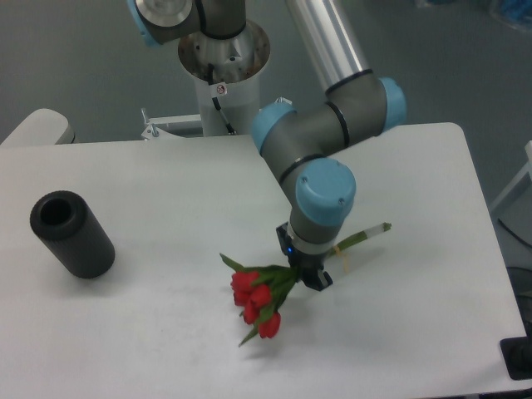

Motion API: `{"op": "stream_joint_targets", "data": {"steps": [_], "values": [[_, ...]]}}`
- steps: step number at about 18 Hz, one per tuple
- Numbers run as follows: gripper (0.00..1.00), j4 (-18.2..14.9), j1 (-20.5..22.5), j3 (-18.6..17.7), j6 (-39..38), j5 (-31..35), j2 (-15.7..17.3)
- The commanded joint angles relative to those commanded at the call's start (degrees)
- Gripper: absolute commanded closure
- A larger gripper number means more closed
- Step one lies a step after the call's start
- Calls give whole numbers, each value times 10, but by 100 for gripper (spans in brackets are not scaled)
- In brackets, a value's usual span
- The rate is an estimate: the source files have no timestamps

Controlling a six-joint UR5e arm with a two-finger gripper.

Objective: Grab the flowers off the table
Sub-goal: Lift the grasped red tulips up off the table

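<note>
The grey, blue-capped arm [332, 133] reaches down from its base, wrist vertical, black gripper [306, 274] jaws clamped on green stems.

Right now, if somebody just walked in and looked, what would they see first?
Probably the flowers, bright red tulips near the middle front of the white table, with their green stems pinched in the gripper of the big grey and blue robot arm reaching down from the back. Next comes the black cylinder, standing by itself on the table's left side with its open end facing the camera.
</note>
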Motion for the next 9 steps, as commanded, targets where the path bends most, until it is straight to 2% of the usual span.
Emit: {"op": "stream_joint_targets", "data": {"steps": [5,9], "values": [[89,-18,7,42,1,3,-30],[89,-48,6,71,2,18,-43]]}}
